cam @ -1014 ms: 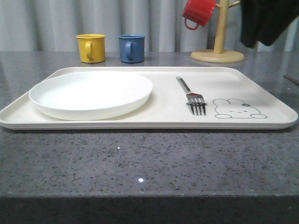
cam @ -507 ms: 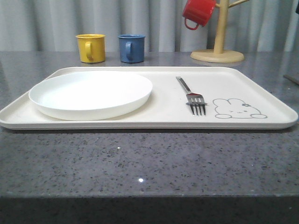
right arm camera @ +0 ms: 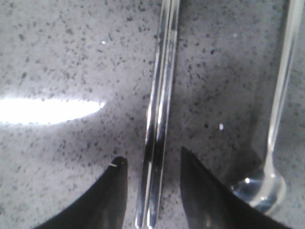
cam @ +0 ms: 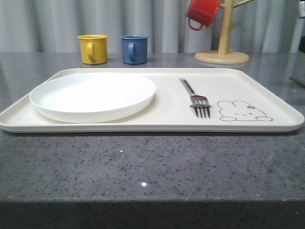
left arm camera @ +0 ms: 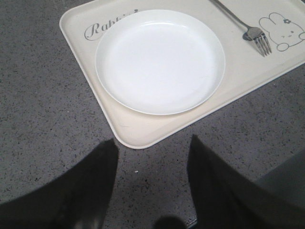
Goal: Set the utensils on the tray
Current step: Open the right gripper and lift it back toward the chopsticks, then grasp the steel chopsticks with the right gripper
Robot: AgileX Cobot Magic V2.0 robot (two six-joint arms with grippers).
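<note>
The cream tray with the bunny drawing lies across the table, holding the white plate and the silver fork. In the right wrist view the pair of chopsticks lies on the grey counter, running between the fingers of my right gripper, which is open and straddles them with gaps on both sides. The spoon lies beside them, its bowl just outside one finger. My left gripper hovers open over bare counter off the tray's near-left corner.
A yellow mug and a blue mug stand behind the tray. A red mug hangs on a wooden mug tree at the back right. The counter's front edge runs below the tray.
The dark arm at the top right of the front view a second ago has almost gone out of that view. Tray, plate and fork have not moved.
</note>
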